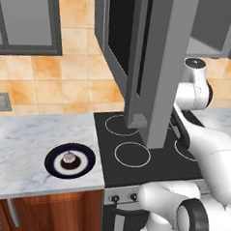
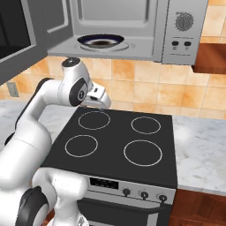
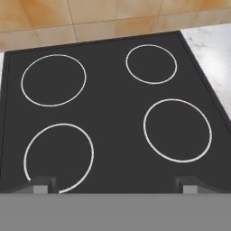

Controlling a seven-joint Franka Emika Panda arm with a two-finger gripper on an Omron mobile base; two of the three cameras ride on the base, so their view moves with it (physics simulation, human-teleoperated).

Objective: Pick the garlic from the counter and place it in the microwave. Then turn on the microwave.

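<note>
The garlic, a small whitish-pink bulb, rests on a round dark-blue plate on the marble counter, left of the stove. The microwave hangs above the stove, and its door is swung wide open. My gripper hovers over the black stovetop and faces down at it. It is open, its two fingertips far apart with nothing between them. It is well to the right of the garlic and below the microwave's opening.
A dark round dish lies on the microwave floor. The control panel with a dial and two buttons is on its right side. The open door juts out over the stove's left half. Marble counter continues right of the stove.
</note>
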